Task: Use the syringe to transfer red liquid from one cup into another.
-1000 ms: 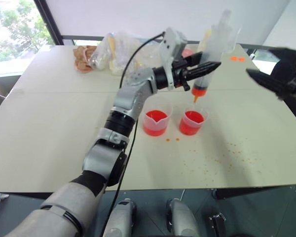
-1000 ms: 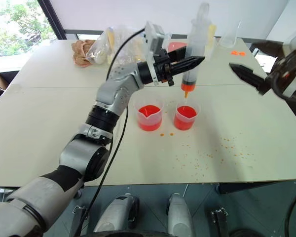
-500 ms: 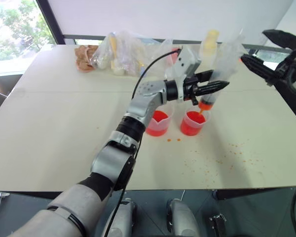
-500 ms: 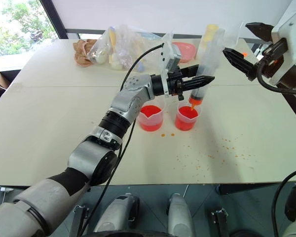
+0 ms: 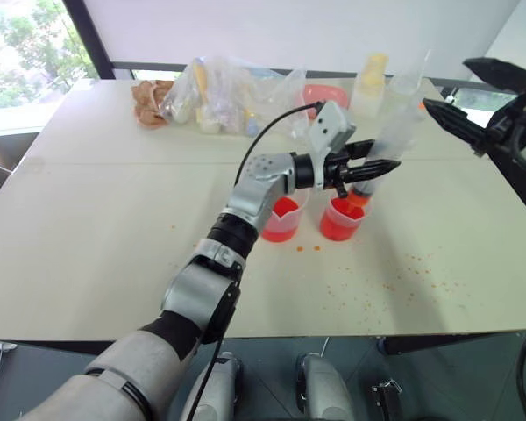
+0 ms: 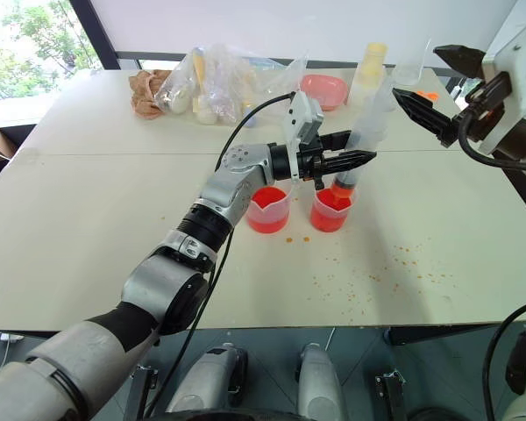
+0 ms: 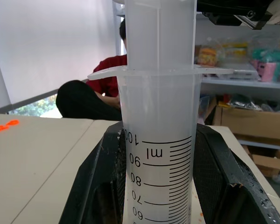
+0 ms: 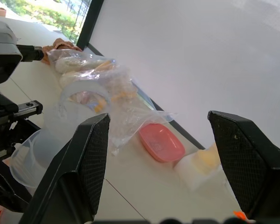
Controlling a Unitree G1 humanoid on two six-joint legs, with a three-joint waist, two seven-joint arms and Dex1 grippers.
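Left eye view: left end effector [image 5: 379,165] is gripping the syringe [image 5: 387,147], its orange tip dipping into the smaller cup [image 5: 340,219]; right end effector [image 5: 460,98] is hanging open.

We see the syringe [image 7: 157,140] as cloudy, translucent plastic, smooth, with black printed marks on its barrel. The left gripper [image 6: 355,160] clamps it between matt black fingers [image 7: 214,172], their edges a little chipped. The right gripper [image 8: 161,163] has the same matt black fingers, their inner pads [image 8: 94,154] finely textured like mesh. Two cups [image 6: 265,209] at centre frame are clear, glossy plastic. The table [image 5: 96,219] looks matt, smooth and pale, speckled with orange drops at lower right. Crinkled, shiny clear plastic bags [image 5: 219,92] lie at upper centre. A pink dish [image 8: 161,142] beside them looks smooth and softly glossy.
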